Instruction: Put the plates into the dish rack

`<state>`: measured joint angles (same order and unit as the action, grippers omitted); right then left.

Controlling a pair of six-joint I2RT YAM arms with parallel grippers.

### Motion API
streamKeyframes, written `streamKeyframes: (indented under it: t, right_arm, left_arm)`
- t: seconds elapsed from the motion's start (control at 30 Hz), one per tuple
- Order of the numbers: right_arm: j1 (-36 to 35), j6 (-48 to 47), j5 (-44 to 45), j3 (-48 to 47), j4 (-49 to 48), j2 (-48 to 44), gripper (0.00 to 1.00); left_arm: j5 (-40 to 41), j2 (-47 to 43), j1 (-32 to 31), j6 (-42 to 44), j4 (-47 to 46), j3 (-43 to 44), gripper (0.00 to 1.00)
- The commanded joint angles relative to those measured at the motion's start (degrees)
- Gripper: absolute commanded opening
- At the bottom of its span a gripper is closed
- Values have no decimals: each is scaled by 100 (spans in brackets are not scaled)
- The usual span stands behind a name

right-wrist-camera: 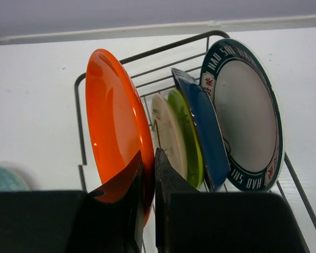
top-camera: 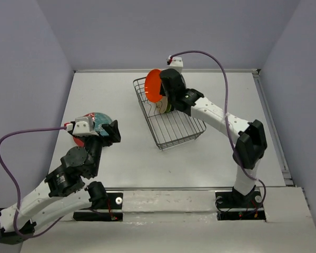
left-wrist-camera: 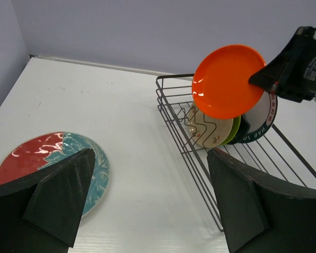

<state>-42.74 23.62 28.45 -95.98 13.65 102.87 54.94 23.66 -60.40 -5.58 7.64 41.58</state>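
Four plates stand on edge in the rack's far end: cream, green, blue and the teal-rimmed white one, packed close and crowding the space next in line. Right beside the cream one is the orange plate, glossy and plain, held upright and higher than the others, with the right gripper pinched tight on the side of its rim. Well off to the left, the red-and-teal plate lies flat on the table, and the left gripper hangs over it with its fingers spread wide, holding nothing.
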Motion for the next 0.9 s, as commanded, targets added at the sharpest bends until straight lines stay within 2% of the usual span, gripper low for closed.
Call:
streamKeyframes:
  t: [0.0,0.1,0.27,0.53,0.87]
  right_arm:
    - [-348,-252,2217,-1044,59,549,7]
    - [-454,-541,2717,-1343,59,944,7]
    - [-454,-692,2912,-1528,24,1428,7]
    - [-454,-920,3131,-1502,24,1578,7]
    - [-454,-1052,2649,-1423,32,1929,7]
  left_arm:
    - [-18,-55,72,93,-334,-1,99]
    - [-149,-55,99,84,-351,8,99]
    - [-299,-46,160,31,-316,25,99]
    - [-457,60,204,31,-360,-1,99]
    - [-537,288,362,-92,-324,25,99]
